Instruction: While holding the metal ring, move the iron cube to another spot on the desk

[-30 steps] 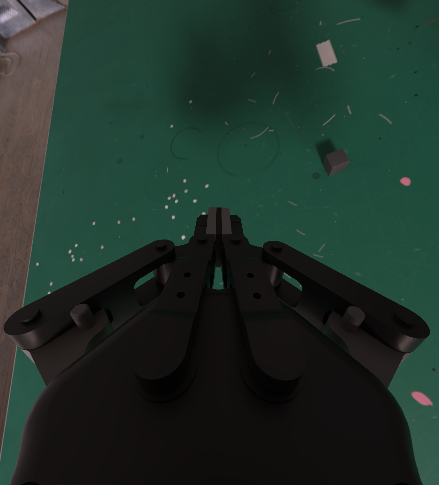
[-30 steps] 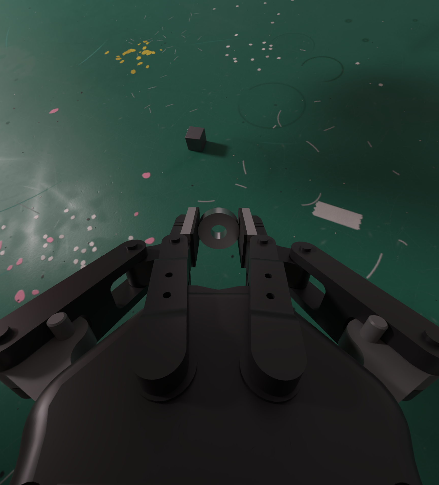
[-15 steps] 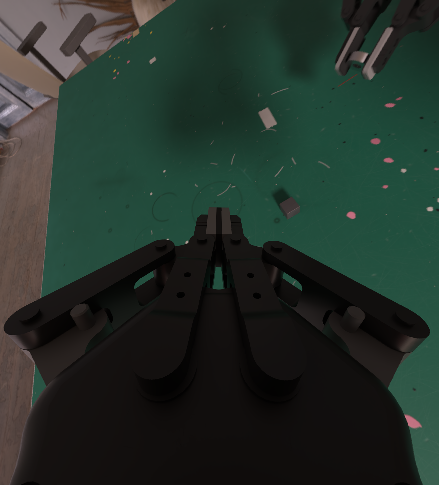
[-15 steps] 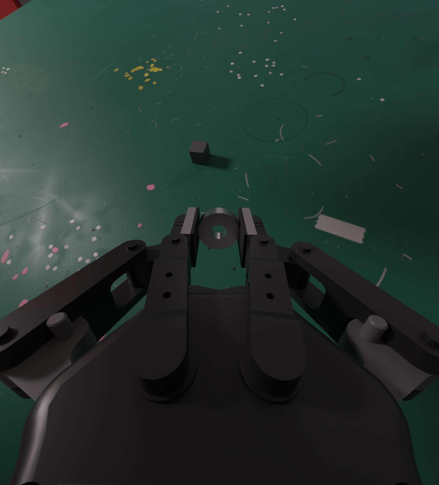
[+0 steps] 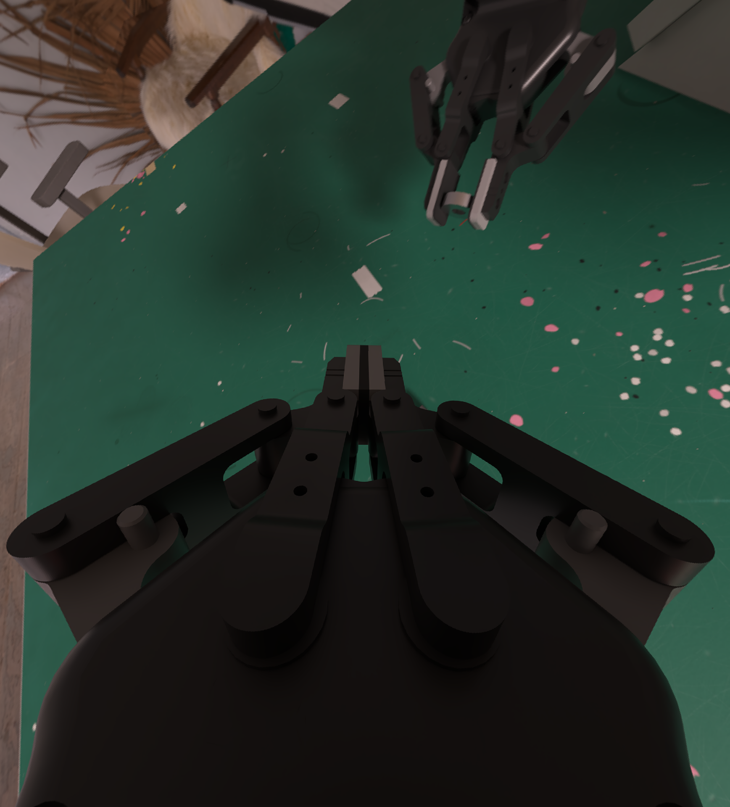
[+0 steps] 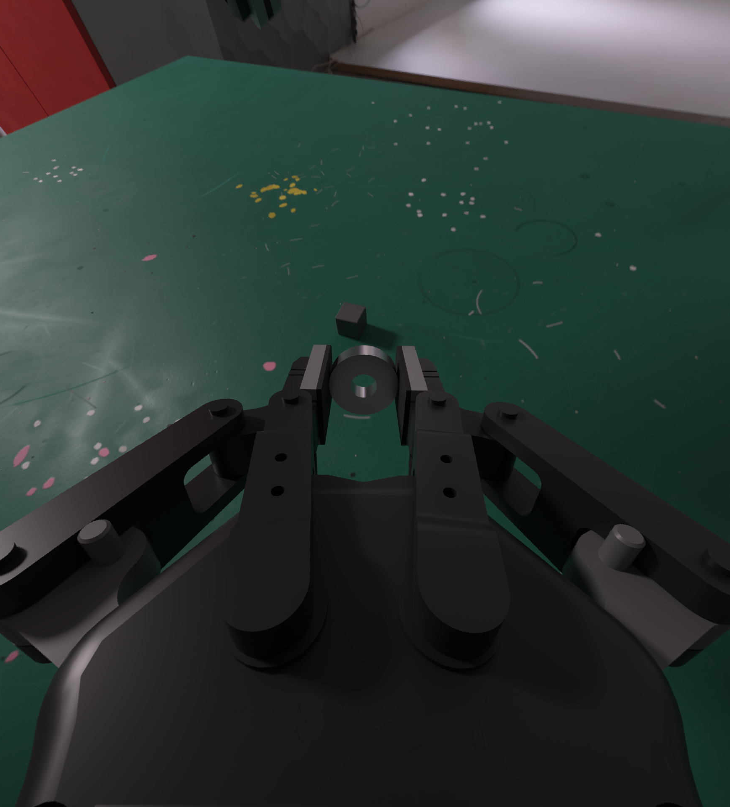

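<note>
My right gripper (image 6: 363, 386) is shut on the grey metal ring (image 6: 363, 386), held above the green desk (image 6: 136, 305) with its hole facing the camera. The small dark iron cube (image 6: 351, 320) sits on the desk just beyond the ring, slightly to the left, apart from the fingers. My left gripper (image 5: 364, 364) is shut and empty, high above the desk (image 5: 179, 349). The cube is hidden in the left wrist view. That view shows the right gripper (image 5: 457, 209) at the top with the ring (image 5: 455, 201) between its pads.
A strip of pale tape (image 5: 366, 281) lies on the desk ahead of the left gripper. The desk's left edge (image 5: 29, 393) drops to a wooden floor. Chairs and dry plants stand beyond the far corner. A red wall panel (image 6: 18, 65) stands past the desk in the right wrist view.
Both wrist cameras have pulled up and back, showing more desk. The cube has slipped behind the left gripper's fingers. The right gripper still holds the ring.
</note>
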Available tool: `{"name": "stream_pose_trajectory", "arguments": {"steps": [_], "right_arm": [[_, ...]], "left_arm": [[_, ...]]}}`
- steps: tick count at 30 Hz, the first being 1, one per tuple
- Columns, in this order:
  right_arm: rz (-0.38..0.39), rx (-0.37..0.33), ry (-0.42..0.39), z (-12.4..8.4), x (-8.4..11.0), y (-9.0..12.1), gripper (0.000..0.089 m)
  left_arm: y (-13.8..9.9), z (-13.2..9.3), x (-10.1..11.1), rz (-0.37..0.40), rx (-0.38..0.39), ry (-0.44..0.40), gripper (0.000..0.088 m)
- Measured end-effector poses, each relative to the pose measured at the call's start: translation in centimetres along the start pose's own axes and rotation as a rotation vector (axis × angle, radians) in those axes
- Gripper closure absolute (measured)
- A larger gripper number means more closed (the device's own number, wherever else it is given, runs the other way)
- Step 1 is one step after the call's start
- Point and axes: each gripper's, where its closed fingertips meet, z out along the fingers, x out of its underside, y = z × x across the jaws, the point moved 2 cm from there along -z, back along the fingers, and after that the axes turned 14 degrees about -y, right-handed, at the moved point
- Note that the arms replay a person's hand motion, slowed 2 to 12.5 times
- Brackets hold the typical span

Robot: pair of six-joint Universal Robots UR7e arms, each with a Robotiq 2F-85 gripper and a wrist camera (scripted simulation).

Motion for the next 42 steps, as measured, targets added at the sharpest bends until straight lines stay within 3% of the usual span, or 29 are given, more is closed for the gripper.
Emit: {"name": "stream_pose_trajectory", "arguments": {"steps": [20,31,42], "right_arm": [[-0.106,-0.158,-0.184,1.6,-4.6,1.4,0.0634],[-0.084,-0.245,-0.278,1.5,-6.6,2.0,0.0634],[-0.041,-0.310,-0.320,1.2,-7.2,2.2,0.0634]], "left_arm": [[-3.1,4.8,-3.7,0.006,0.197,-0.149,0.0882],[-3.8,6.5,-4.8,-0.012,0.257,-0.211,0.0882],[-4.3,7.6,-5.7,-0.048,0.299,-0.277,0.0882]]}}
